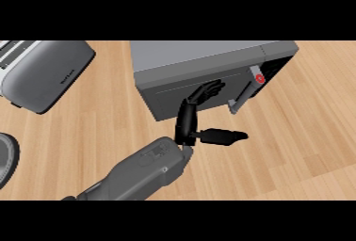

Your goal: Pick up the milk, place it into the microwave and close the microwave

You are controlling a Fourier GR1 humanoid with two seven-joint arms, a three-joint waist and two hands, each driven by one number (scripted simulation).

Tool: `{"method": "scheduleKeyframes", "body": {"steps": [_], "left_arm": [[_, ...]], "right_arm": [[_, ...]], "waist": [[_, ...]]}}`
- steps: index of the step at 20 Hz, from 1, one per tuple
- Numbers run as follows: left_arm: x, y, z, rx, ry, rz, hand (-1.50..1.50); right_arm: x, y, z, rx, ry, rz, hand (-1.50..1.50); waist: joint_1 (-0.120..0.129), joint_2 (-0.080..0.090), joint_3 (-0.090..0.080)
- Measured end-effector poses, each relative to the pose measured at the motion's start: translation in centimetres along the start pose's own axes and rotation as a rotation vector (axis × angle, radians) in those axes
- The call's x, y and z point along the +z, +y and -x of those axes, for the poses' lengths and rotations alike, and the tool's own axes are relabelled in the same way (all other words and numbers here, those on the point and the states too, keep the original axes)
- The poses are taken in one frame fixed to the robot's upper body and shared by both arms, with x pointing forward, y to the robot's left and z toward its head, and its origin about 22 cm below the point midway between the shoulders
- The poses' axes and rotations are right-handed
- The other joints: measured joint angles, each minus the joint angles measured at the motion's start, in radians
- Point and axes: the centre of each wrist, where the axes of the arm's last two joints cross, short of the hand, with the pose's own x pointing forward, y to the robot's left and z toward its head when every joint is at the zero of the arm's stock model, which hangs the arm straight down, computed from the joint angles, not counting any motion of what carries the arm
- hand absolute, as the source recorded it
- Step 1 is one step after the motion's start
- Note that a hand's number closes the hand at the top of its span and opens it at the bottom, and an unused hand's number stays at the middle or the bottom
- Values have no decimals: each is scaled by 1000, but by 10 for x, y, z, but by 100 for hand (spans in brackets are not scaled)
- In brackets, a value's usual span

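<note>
The grey microwave (208, 56) stands at the upper middle of the wooden counter. Its dark door (167, 96) faces me and is nearly flush with the body, with the handle edge (240, 100) sticking out a little at the right, below a red button (259, 79). My left hand (188, 120) reaches up from the lower left. It is open, its straight fingers (207, 90) rest against the door's front, and its thumb (224, 137) points right. No milk shows in this view. The right hand is out of view.
A silver toaster (45, 75) lies at the upper left. The rim of a round grey plate (7, 160) shows at the left edge. Bare wooden counter (299, 141) stretches to the right of and below the microwave.
</note>
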Motion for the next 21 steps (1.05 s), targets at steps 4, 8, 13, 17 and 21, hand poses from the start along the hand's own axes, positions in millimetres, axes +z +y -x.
{"method": "scheduleKeyframes", "body": {"steps": [4,8,13,17,21], "left_arm": [[-1,-2,-1,7,-17,12,-150],[-1,-3,-1,13,-24,20,-150],[-2,-2,0,18,-33,15,-150],[-2,-1,1,24,-39,9,-150],[-2,0,2,29,-44,1,-150]], "right_arm": [[4,12,15,-126,1,42,-150],[11,28,33,-295,23,74,-150],[12,31,45,-401,37,79,-150],[12,27,51,-446,44,85,-150],[11,21,55,-483,43,83,-150]], "waist": [[7,7,4],[13,12,5],[9,12,4],[6,11,4],[2,11,5]]}}
